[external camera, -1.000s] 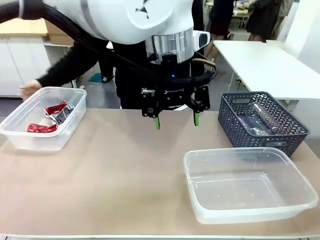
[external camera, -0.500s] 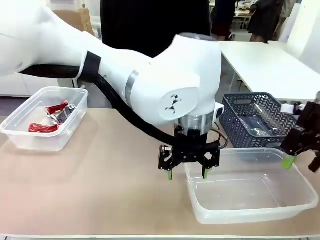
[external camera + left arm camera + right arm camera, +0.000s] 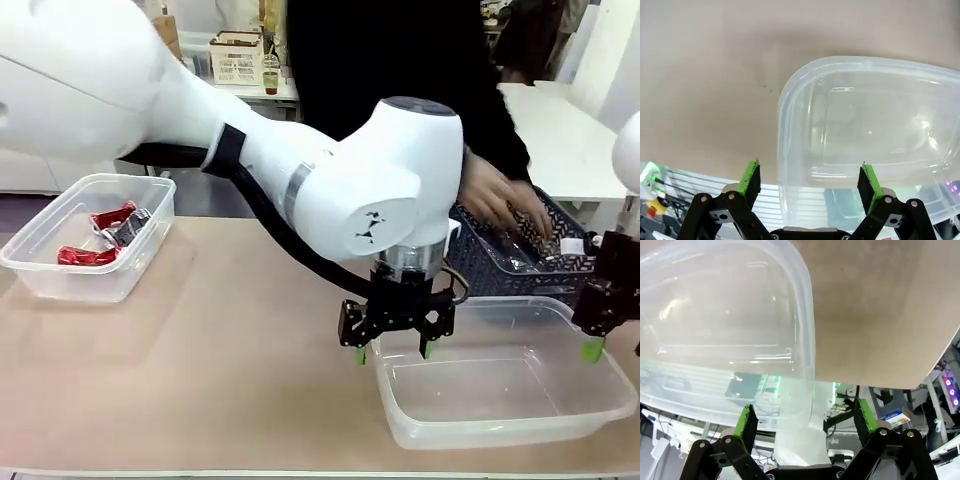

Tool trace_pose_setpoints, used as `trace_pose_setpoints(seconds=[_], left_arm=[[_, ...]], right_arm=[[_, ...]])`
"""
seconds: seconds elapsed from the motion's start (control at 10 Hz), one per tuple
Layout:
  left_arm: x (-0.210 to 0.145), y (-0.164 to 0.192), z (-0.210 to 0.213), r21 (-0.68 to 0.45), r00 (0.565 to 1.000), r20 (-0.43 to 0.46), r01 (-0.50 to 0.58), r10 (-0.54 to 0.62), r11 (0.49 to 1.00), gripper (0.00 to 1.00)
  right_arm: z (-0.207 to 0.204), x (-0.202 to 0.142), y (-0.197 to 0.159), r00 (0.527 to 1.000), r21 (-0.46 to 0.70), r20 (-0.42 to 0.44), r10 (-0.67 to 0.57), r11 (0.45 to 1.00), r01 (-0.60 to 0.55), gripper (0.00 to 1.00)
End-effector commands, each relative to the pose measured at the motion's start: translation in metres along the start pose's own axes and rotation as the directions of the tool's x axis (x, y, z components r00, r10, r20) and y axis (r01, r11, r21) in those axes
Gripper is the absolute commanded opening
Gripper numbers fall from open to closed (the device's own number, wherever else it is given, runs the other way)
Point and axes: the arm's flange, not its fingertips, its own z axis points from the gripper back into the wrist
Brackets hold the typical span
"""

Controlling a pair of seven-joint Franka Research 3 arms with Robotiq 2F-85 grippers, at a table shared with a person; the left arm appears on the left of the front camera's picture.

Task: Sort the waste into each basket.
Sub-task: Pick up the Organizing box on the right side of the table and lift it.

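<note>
An empty clear tub (image 3: 560, 420) lies at the front right of the table. My left gripper (image 3: 392, 348) hangs open over its left end, and in the left wrist view the tub's rim (image 3: 782, 115) runs between the green pads of the left gripper (image 3: 809, 180). At the tub's right end my right gripper (image 3: 605, 345) is open; its own view shows the rim (image 3: 809, 315) between the fingers of the right gripper (image 3: 805, 421). A second clear tub (image 3: 50, 275) at the far left holds crushed red and black cans (image 3: 105, 232). Neither gripper holds anything.
A dark grey slotted basket (image 3: 475, 262) stands behind the right tub with clear plastic bottles (image 3: 520, 250) in it. A person's hand (image 3: 495, 195) reaches into that basket. The table's edge (image 3: 880, 382) lies close beside the right tub.
My left gripper has shifted a little right at the tub's left end. The right gripper has come lower by the tub's right end. The person's hand has reached into the grey basket.
</note>
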Motion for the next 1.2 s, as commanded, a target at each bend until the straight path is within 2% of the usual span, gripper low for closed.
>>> trace_pose_setpoints(seconds=[0.0,0.1,0.2,0.3,0.4,0.5,0.6,0.7,0.8,1.1], left_arm=[[-0.0023,-0.0072,-0.0043,0.018,0.999,0.03,-0.038,0.037,0.999,1.0],[-0.0019,-0.0071,-0.005,0.013,0.998,0.032,-0.053,0.053,0.998,0.45],[-0.0028,-0.0071,-0.0066,0.027,0.998,0.026,-0.05,0.049,0.998,0.41],[-0.004,-0.0073,-0.0074,0.032,0.998,0.027,-0.051,0.05,0.998,0.0],[-0.0041,-0.0071,-0.0079,0.033,0.998,0.025,-0.05,0.05,0.998,0.0],[-0.0051,-0.0073,-0.0077,0.037,0.999,0.027,-0.049,0.048,0.998,0.0],[-0.0056,-0.0068,-0.0077,0.036,0.999,0.028,-0.048,0.047,0.998,0.15],[-0.0058,-0.0065,-0.0072,0.039,0.999,0.027,-0.048,0.047,0.998,0.05],[-0.0057,-0.0061,-0.0069,0.039,0.999,0.025,-0.047,0.046,0.998,0.0],[-0.0068,-0.0052,-0.005,0.037,0.999,0.023,-0.043,0.043,0.998,0.0]], right_arm=[[-0.0859,-0.0361,0.0058,0.999,-0.005,0.018,0.033,0.999,-0.032,1.0],[-0.0903,-0.0361,0.0064,1.0,-0.015,0.007,0.026,1.0,-0.026,1.0],[-0.0944,-0.0389,0.0054,0.999,-0.024,-0.016,0.027,0.999,-0.028,0.45],[-0.0948,-0.0412,0.0053,0.999,-0.014,-0.019,0.033,0.999,-0.033,0.45],[-0.0946,-0.0433,0.0058,0.999,-0.02,-0.017,0.034,0.999,-0.035,0.0],[-0.0942,-0.0444,0.0073,0.999,-0.022,-0.012,0.041,0.999,-0.041,0.4],[-0.0943,-0.0442,0.0089,0.999,-0.026,-0.002,0.038,0.999,-0.038,0.0],[-0.0939,-0.0443,0.0093,0.999,-0.019,0.01,0.031,0.999,-0.031,0.0],[-0.094,-0.0446,0.0096,0.999,-0.013,0.019,0.026,1.0,-0.026,0.0],[-0.0941,-0.0459,0.0095,0.999,-0.005,0.03,0.018,1.0,-0.018,0.0]])
